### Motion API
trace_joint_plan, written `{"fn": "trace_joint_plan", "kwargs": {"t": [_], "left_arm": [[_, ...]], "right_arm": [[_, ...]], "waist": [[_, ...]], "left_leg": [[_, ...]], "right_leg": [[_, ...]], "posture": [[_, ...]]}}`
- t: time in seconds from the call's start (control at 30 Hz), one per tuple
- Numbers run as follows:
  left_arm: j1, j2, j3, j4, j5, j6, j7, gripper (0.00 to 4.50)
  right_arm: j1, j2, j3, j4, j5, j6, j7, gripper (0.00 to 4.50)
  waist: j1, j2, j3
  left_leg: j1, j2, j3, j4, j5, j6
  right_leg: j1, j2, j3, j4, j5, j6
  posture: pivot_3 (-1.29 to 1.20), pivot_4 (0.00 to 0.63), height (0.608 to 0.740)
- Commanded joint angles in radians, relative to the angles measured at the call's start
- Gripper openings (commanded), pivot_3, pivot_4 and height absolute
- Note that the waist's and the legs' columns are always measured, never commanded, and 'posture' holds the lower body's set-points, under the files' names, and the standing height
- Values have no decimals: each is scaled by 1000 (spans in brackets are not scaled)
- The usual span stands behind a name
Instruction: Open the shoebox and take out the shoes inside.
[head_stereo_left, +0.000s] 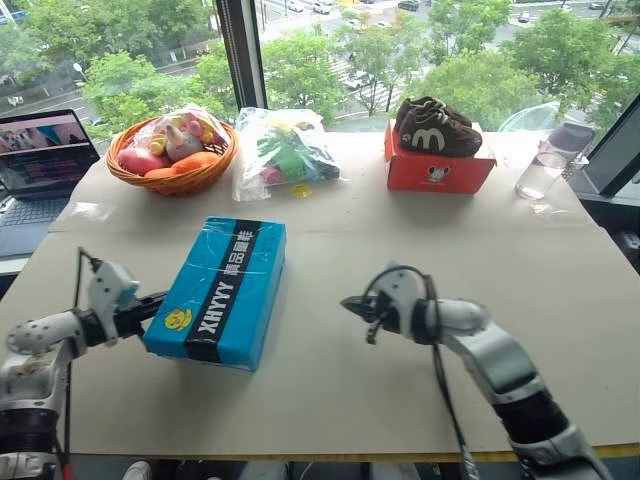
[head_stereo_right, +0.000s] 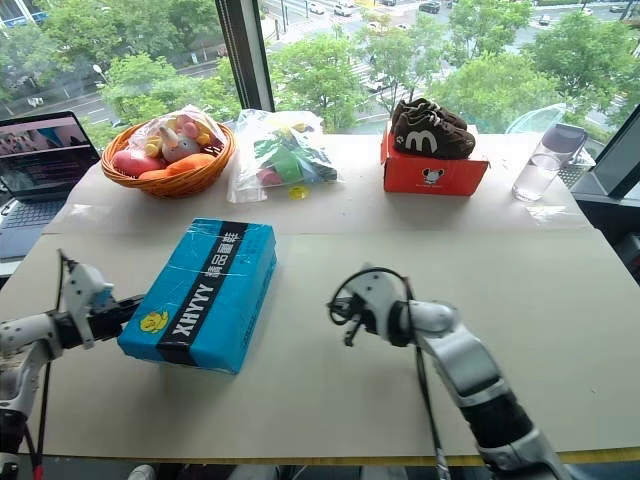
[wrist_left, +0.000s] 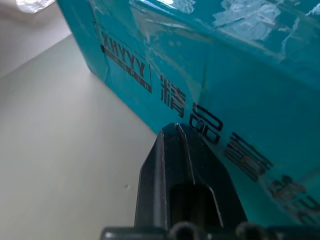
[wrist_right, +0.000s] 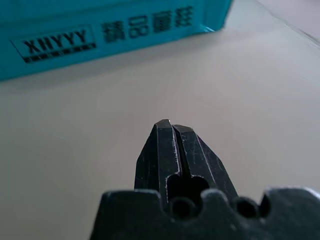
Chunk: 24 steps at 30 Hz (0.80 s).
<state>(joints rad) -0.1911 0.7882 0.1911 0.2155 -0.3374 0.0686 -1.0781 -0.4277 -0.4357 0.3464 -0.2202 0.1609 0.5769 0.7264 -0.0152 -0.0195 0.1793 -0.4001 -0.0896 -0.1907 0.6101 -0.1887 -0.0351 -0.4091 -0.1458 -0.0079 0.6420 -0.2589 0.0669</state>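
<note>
While the shoebox (head_stereo_left: 218, 290) is lying lid-down-shut on the table (head_stereo_left: 330, 400), the left gripper (head_stereo_left: 152, 303) is sitting against its left side and the right gripper (head_stereo_left: 350, 304) is hovering apart from its right side. Behind the shoebox, a wicker basket (head_stereo_left: 175, 180) is holding toys. In the left wrist view, the fingers (wrist_left: 172, 165) are pressing together beside the blue wall. In the right wrist view, the fingers (wrist_right: 170, 150) are likewise pressing together, gripping nothing.
</note>
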Motion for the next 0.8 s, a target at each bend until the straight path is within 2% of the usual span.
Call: {"fn": "trace_joint_plan", "kwargs": {"t": [0.03,0.17,0.33,0.6,0.8], "left_arm": [[-29,-40,-48,-135,-20,40,17,0],[-32,-78,-97,-245,-23,92,33,0],[-70,-129,-153,-271,-16,114,48,0],[-193,-226,-237,-133,52,51,50,0],[-284,-276,-245,23,96,-36,61,0]], "right_arm": [[-24,8,4,38,-25,-26,0,52],[-27,9,-21,45,-15,-26,11,52],[4,-36,-72,26,-5,-15,15,52],[80,-139,-172,-30,16,8,43,52],[136,-187,-196,-96,47,37,66,52]], "waist": [[6,0,0],[4,0,0],[0,0,0],[3,0,0],[2,-1,0]], "left_leg": [[-1,-1,0,1,0,0],[-2,-1,0,3,0,0],[0,0,0,3,1,-1],[1,-1,0,6,3,1],[1,-1,0,8,3,1]], "right_leg": [[0,0,0,-1,0,0],[0,0,0,-1,4,-3],[0,1,0,2,4,-2],[3,1,0,3,5,0],[4,1,0,3,6,0]], "posture": [[0,150,740],[0,150,740],[0,150,740],[0,150,740],[0,150,740]]}}
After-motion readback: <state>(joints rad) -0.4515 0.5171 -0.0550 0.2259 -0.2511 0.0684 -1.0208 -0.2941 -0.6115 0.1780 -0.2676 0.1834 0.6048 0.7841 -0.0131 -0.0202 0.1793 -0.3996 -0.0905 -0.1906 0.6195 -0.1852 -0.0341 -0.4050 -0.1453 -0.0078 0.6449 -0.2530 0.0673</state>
